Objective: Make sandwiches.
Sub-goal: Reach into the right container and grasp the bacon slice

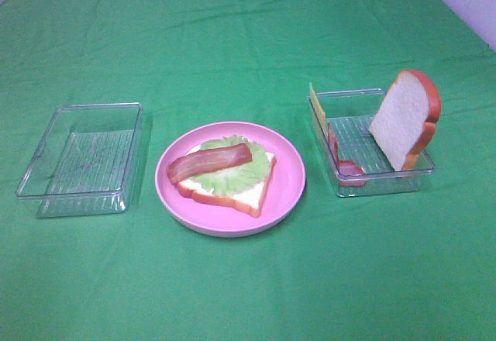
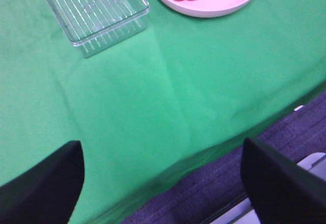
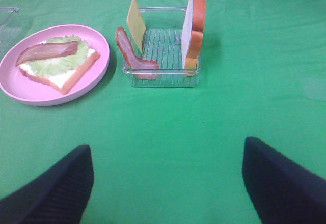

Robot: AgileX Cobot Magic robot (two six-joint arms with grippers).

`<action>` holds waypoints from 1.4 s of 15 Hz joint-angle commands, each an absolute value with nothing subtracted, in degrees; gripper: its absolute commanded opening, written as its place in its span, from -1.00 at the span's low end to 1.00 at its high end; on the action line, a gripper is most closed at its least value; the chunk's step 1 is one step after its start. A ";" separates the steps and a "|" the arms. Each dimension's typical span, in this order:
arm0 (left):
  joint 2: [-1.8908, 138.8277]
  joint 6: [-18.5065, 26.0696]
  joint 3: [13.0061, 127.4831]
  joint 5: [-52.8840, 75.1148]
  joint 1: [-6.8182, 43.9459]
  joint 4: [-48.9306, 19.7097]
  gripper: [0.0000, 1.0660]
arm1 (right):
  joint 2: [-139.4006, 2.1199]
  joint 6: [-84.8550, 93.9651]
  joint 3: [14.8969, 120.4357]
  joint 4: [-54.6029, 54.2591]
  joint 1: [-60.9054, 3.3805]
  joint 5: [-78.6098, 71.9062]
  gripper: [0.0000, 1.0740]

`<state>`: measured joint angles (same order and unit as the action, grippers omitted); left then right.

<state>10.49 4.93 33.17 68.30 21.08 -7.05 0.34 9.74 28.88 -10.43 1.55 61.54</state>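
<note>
Green cloth (image 1: 232, 46) covered the table, and on it I counted one pink plate (image 1: 291, 178), two clear trays, two bread slices, two bacon strips, one lettuce leaf (image 1: 232, 174) and one cheese square (image 1: 316, 105). On the plate lay the first bread slice (image 1: 252, 199) with the lettuce leaf and one bacon strip (image 1: 209, 163) on top. The empty tray (image 1: 85, 163) sat at the plate's 9 o'clock; the loaded tray (image 1: 384, 178) at its 3 o'clock held the second bread slice (image 1: 403, 120) upright, the second bacon strip (image 1: 335, 147) and the cheese square. My high camera showed neither hand; only the wrist views showed the left gripper (image 2: 160, 188) and right gripper (image 3: 165, 183), both spread wide, pinching nothing. The high camera and the left wrist caught the table edge (image 2: 219, 145).
</note>
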 commanded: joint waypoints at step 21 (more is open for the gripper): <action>-1.49 6.13 28.82 59.59 21.20 -7.16 0.48 | -9.57 10.49 30.25 -11.92 2.01 49.96 0.42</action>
<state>-0.29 5.84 28.88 60.22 21.08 -7.05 -10.89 9.74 29.91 -11.80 1.55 49.85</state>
